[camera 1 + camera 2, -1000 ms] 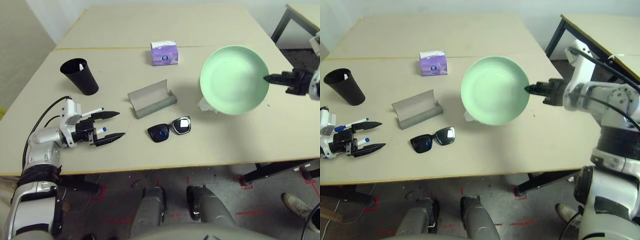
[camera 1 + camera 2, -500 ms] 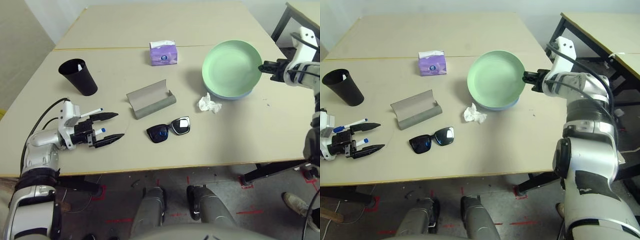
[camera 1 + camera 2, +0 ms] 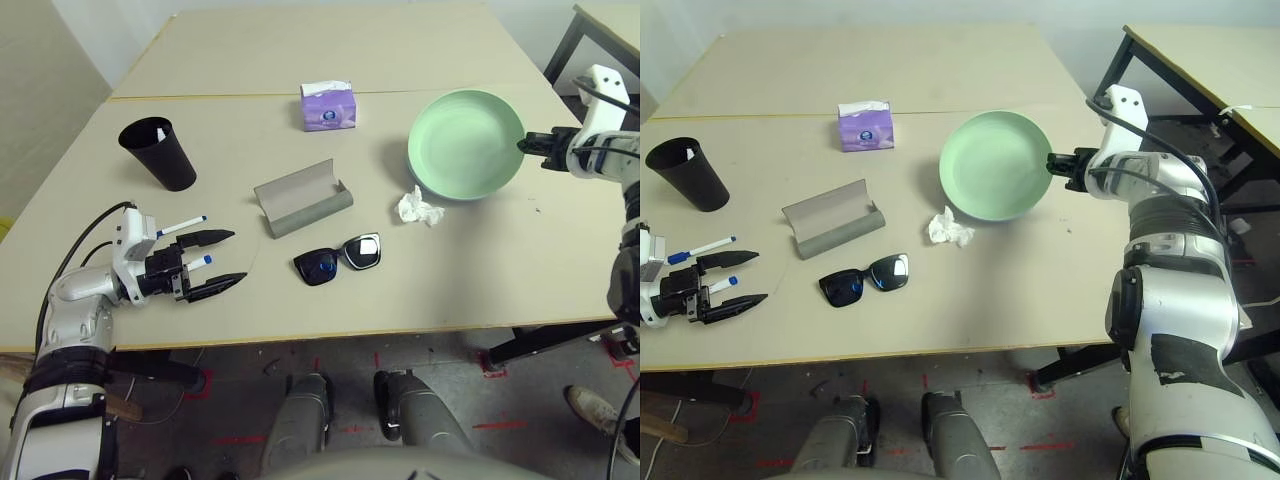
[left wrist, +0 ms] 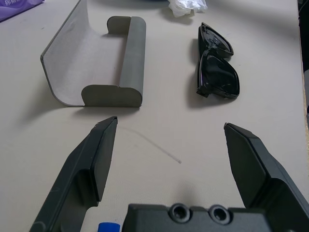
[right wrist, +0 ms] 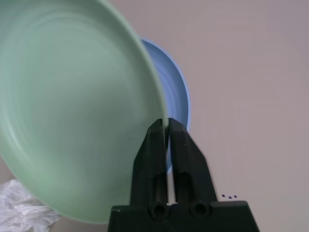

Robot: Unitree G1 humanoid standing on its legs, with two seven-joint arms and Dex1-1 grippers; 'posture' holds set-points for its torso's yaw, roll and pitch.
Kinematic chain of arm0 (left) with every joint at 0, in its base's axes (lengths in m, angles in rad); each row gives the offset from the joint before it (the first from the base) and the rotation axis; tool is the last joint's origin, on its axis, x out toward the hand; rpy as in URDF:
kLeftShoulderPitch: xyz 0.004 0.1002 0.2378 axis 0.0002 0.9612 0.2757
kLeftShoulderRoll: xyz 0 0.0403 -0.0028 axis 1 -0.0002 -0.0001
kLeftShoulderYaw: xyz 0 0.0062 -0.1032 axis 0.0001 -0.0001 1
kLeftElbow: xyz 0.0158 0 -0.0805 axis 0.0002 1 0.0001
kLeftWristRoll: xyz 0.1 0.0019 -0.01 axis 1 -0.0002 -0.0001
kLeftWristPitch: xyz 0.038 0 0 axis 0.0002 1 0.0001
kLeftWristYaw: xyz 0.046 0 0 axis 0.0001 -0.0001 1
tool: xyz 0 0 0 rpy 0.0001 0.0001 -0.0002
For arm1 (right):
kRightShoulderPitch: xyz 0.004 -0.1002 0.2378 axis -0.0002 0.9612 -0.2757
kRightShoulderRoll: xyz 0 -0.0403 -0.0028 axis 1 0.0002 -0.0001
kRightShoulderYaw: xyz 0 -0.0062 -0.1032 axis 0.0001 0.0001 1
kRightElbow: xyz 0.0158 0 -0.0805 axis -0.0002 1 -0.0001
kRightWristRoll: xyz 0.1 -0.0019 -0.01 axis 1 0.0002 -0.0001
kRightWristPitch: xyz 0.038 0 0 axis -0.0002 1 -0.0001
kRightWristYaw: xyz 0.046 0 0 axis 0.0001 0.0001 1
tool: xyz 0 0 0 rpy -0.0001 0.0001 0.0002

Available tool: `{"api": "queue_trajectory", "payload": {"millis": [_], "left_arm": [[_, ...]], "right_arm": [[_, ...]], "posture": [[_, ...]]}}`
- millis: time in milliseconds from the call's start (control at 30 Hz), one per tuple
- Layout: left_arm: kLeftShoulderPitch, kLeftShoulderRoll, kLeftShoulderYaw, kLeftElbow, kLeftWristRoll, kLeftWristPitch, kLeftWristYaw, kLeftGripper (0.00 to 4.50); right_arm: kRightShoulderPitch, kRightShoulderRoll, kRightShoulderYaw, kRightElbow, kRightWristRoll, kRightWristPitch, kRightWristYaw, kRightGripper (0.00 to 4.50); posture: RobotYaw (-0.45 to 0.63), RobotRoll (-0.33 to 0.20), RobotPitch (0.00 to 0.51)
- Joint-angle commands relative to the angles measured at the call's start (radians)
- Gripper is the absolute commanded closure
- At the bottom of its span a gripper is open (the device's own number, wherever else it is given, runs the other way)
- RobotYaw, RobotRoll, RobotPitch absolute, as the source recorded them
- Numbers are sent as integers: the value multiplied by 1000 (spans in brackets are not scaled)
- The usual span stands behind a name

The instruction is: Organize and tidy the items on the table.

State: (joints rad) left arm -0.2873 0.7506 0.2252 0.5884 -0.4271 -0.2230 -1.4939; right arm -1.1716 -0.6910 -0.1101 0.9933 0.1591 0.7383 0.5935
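Two markers (image 3: 187, 222) lie at the desk's (image 3: 970, 310) left edge beside your left pincer (image 3: 226, 259), its fingers spread wide and bare. Black cup (image 3: 158, 153) behind it; contents not discernible. Grey glasses case (image 3: 303, 197) lies open with nothing inside; sunglasses (image 3: 338, 259) just in front of it. Tissue (image 3: 419, 208) lies beside the green plate (image 3: 465, 144), which sits over the blue plate (image 5: 174, 92). Your right pincer (image 5: 167, 126) pinches the green plate's rim nearest the desk's right edge.

No text, label or number can be read anywhere.
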Motion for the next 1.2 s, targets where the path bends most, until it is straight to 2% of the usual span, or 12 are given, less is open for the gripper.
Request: {"api": "queue_trajectory", "payload": {"millis": [33, 300, 333, 433, 567, 667, 767, 833, 933, 1200], "left_arm": [[10, 6, 4, -18, -5, 11, 1, 0], [23, 0, 5, -39, -8, 21, 11, 0], [25, -1, 5, -41, -8, 22, 14, 0], [28, 0, 5, -44, -9, 21, 17, 0], [22, 9, 11, -19, -6, 14, 14, 0], [15, 14, 12, 7, 0, 7, 7, 0], [2, 15, 8, 29, 6, 0, -2, 0], [-9, 14, 5, 41, 9, -4, -8, 0], [-25, 13, -1, 56, 13, -6, -19, 0], [-69, 19, -15, 78, 22, -10, -43, 0]], "right_arm": [[12, -2, 0, 13, -14, -15, 3, 3119], [-5, 6, -9, -6, -6, -16, 5, 196], [-3, 3, -3, -33, 0, 7, 27, 39], [66, -37, 62, -208, 19, 135, 161, 39], [304, -176, 129, -652, 109, 317, 337, 39], [519, -275, 68, -1032, 258, 439, 433, 39], [687, -303, -34, -1287, 359, 518, 428, 39], [752, -274, -91, -1379, 397, 538, 393, 39], [787, -197, -158, -1427, 435, 542, 325, 39], [833, -101, -76, -1373, 309, 246, 184, 39]], "posture": [[18, 0, 167], [14, 0, 169], [17, 0, 168], [16, 0, 168], [2, 0, 170], [-11, 0, 169], [-27, 0, 169], [-39, 0, 168], [-45, 0, 165], [-38, 0, 157]]}}
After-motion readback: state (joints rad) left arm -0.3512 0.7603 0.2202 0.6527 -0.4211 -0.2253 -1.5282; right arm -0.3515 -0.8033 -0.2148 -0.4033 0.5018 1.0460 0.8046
